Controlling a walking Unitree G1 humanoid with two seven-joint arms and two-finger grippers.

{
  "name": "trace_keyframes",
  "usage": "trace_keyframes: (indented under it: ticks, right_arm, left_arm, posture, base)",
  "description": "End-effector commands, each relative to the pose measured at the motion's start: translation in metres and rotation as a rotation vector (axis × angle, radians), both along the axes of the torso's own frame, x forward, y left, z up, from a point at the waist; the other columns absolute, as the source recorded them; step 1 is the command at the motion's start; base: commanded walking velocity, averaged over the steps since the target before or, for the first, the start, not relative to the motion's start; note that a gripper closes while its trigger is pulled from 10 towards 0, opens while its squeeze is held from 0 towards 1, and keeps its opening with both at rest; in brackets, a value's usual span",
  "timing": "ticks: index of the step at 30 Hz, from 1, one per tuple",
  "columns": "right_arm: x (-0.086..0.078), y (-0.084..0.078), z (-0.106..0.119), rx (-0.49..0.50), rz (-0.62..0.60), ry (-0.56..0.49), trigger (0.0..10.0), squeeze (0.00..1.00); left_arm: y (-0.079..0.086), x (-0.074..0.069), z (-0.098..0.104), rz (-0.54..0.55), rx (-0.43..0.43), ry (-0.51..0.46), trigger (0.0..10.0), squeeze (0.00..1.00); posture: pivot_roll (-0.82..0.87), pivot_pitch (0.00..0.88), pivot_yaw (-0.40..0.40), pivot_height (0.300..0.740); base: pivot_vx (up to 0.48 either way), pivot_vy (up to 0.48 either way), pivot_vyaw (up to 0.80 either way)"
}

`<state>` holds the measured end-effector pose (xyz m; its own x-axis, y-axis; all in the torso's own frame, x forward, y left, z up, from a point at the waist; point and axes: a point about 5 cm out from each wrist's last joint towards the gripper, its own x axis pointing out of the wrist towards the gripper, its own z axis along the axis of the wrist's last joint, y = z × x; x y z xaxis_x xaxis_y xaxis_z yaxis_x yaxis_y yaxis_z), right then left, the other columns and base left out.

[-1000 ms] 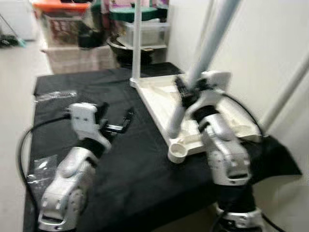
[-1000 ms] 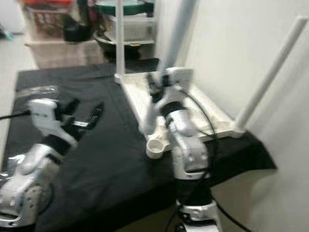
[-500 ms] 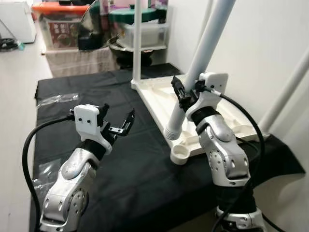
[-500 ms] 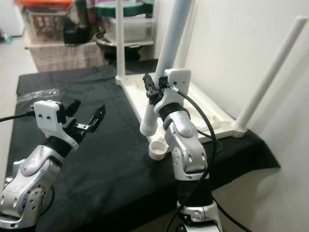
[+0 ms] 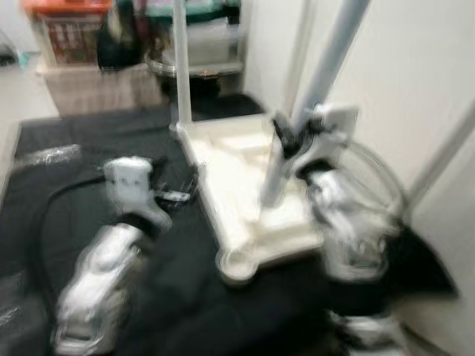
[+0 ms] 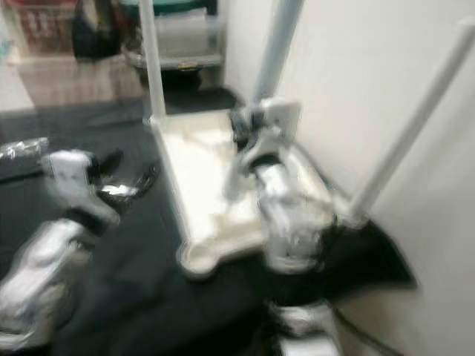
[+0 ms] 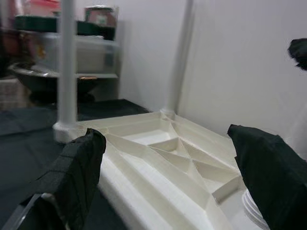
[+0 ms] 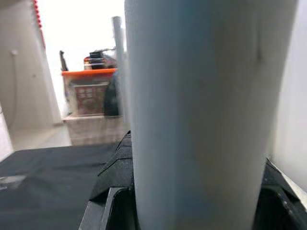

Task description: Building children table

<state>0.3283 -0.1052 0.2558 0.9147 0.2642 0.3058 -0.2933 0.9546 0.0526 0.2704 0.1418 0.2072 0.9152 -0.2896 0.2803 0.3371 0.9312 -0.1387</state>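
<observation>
We see white tabletop [image 5: 230, 174], pale grey leg [image 5: 326, 55], black cloth on surface [image 5: 67, 141], black fingers [image 7: 79, 165].

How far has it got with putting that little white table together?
Partly done. The white tabletop lies upside down on the black cloth with legs already standing at its far corner and near the wall. In hand: the right gripper is shut on another leg, held tilted above the tabletop. Left: the near corner socket looks empty. The left gripper is open beside the tabletop.
</observation>
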Motion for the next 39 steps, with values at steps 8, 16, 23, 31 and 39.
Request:
trace_keyframes:
  ticks: [8,16,23,31,39]
  right_arm:
    - [0.0001,-0.0121,0.0033,0.001,-0.047,-0.017,10.0,0.0]
    - [0.0008,-0.0126,0.0032,-0.006,-0.049,-0.02,10.0,0.0]
    - [0.0008,-0.0103,0.0035,-0.005,-0.041,-0.021,10.0,0.0]
    - [0.0008,-0.0089,0.003,-0.006,-0.035,-0.021,10.0,0.0]
    - [-0.0003,-0.0071,0.0017,-0.006,-0.033,-0.019,10.0,0.0]
  left_arm:
    - [-0.0065,-0.0021,0.0026,-0.03,-0.011,-0.021,10.0,0.0]
    - [-0.0078,-0.0015,0.0012,-0.044,-0.031,-0.004,10.0,0.0]
    - [-0.0073,-0.0008,0.002,-0.035,-0.029,-0.01,10.0,0.0]
    - [-0.0077,-0.0008,0.0014,-0.038,-0.019,-0.009,10.0,0.0]
    - [-0.0107,-0.0016,-0.0007,-0.056,0.0,0.0,10.0,0.0]
  posture:
    - [0.05,0.0,-0.067,0.74]
    - [0.05,0.0,-0.069,0.74]
    - [0.05,0.0,-0.069,0.74]
    - [0.05,0.0,-0.073,0.74]
    - [0.05,0.0,-0.067,0.74]
  base:
    - [0.0,0.0,0.0]
    - [0.0,0.06,0.0]
    - [0.0,0.274,0.0]
    - [0.0,0.0,0.0]
    - [0.0,0.0,0.0]
